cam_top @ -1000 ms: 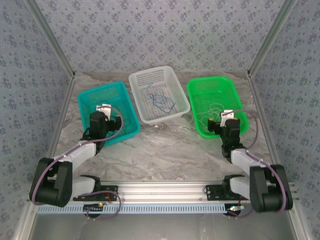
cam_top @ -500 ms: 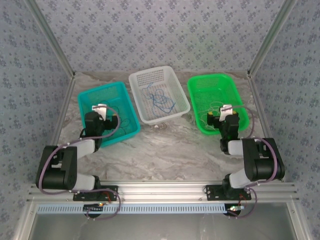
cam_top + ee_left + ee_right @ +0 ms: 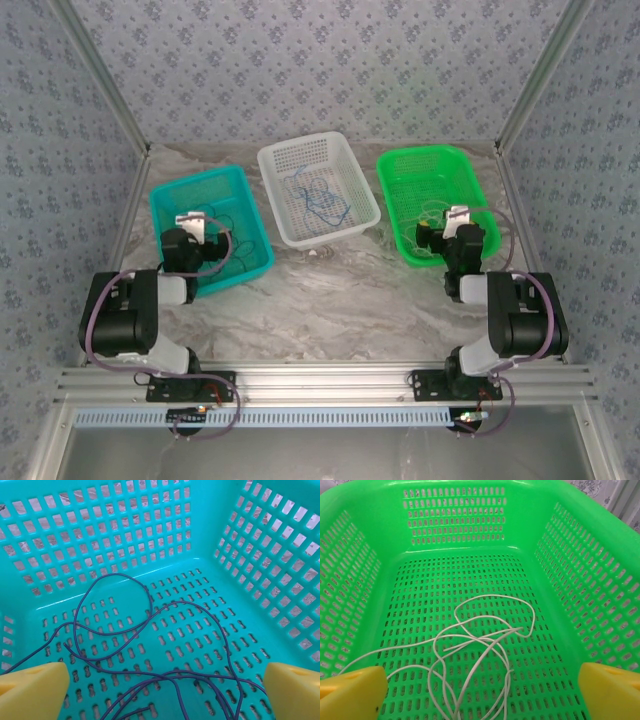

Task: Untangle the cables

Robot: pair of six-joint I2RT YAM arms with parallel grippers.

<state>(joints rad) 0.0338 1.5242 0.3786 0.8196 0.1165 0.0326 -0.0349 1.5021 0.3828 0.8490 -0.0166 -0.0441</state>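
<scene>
A dark purple cable (image 3: 150,645) lies in loose loops on the floor of the teal basket (image 3: 210,525). My left gripper (image 3: 162,697) hangs open just above it, yellow fingertips (image 3: 32,687) wide apart with nothing between them. A white cable (image 3: 485,640) curls on the floor of the green basket (image 3: 455,515), and my right gripper (image 3: 480,695) is open over it, holding nothing. In the top view, blue and dark cables (image 3: 320,198) lie tangled in the white basket (image 3: 290,158). There the left gripper (image 3: 193,238) sits over the teal basket's near end and the right gripper (image 3: 447,234) over the green basket's near end.
The three baskets stand in a row on the marble table (image 3: 330,290), teal (image 3: 165,195) on the left, white in the middle, green (image 3: 450,165) on the right. Patterned walls and metal frame posts (image 3: 120,120) close in the sides. Both arms are folded back near their bases.
Both arms have shifted a little, keeping the grippers over the near ends of the teal and green baskets. The teal basket has shifted slightly left.
</scene>
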